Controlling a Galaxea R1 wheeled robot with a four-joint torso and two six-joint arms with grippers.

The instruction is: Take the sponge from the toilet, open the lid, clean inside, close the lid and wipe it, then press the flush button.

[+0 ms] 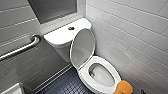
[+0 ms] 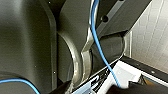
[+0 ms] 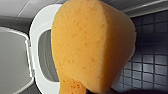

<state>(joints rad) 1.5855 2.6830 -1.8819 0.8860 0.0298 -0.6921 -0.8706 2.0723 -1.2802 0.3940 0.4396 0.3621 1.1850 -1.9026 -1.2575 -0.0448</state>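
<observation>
Step in hand, by my judgement: cleaning inside. The lid already stands raised against the tank of the toilet, the bowl is open, and the wipe of the bowl looks not yet begun.

Location of the sponge: at the near right of the seat, over or just beside its rim; I cannot tell if it touches. It shows large and close in the right wrist view, which suggests the right arm carries it. The right gripper is clamped on it; I cannot tell if the left gripper is clamped or spread.

Next move calls for carrying the sponge left and slightly far, over the seat rim, then down into the bowl without catching the rim.

Condition of the sponge: orange, porous foam, rounded, with a waisted outline; it appears dry and unsoiled.

The flush button sits dark on the tank top, untouched.
</observation>
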